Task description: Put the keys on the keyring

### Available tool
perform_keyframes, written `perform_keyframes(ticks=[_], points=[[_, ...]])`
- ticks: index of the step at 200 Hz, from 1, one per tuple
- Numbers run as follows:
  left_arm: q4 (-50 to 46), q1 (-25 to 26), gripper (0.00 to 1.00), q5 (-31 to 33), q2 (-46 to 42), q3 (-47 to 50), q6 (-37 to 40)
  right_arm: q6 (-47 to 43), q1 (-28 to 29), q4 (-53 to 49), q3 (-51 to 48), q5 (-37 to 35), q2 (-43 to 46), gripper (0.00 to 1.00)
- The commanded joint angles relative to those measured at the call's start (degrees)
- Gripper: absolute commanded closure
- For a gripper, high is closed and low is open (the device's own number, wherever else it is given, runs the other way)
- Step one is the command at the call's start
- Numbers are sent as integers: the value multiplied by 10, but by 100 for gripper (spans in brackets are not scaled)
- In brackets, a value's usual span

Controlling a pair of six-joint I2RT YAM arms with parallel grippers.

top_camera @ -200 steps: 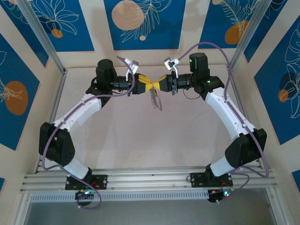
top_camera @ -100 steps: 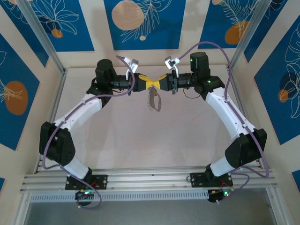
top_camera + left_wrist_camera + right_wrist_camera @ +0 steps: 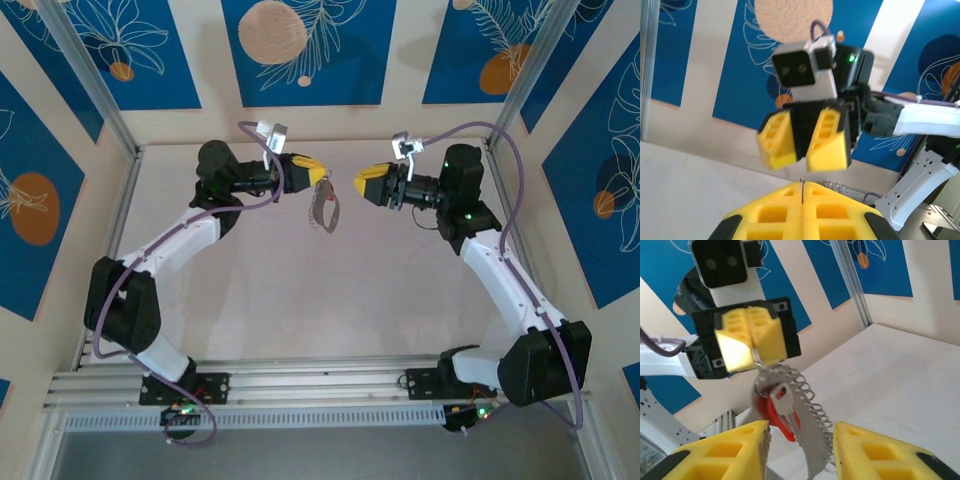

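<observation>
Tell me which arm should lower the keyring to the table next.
Left. The left gripper is shut on the keyring, red key dangling with it; the right gripper stands open, apart.

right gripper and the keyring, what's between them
Nothing: in the top view, bare table lies between the right gripper and the keyring hanging from the left gripper.

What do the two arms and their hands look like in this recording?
Both the left arm and right arm have white links with bulky black joints, and a purple cable loops along each. The left hand and right hand have blocky yellow fingers with hollow cells on black mounts. A pale camera box sits at each wrist. A green light glows on the right arm.
</observation>
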State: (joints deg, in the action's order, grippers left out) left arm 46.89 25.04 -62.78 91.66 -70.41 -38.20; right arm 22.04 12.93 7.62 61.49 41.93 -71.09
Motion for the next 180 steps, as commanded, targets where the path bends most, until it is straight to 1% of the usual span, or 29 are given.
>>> perform_keyframes(ticks=[1,27,77,112,141,166,180], points=[[151,3,100,4,13,2,-96,32,17,66,-30,-15,1,57],[195,5,100,3,24,0,-137,33,51,93,-45,-23,-2,56],[195,15,100,-7,26,0,-138,26,101,101,-13,-52,-37,56],[193,17,100,-8,25,4,-137,24,107,98,0,-64,-52,58],[193,17,100,-11,25,6,-136,13,108,83,1,-68,-46,65],[193,16,100,-13,25,6,-136,-6,109,57,4,-75,-36,65],[192,17,100,-13,26,5,-136,-18,109,41,7,-79,-31,69]])
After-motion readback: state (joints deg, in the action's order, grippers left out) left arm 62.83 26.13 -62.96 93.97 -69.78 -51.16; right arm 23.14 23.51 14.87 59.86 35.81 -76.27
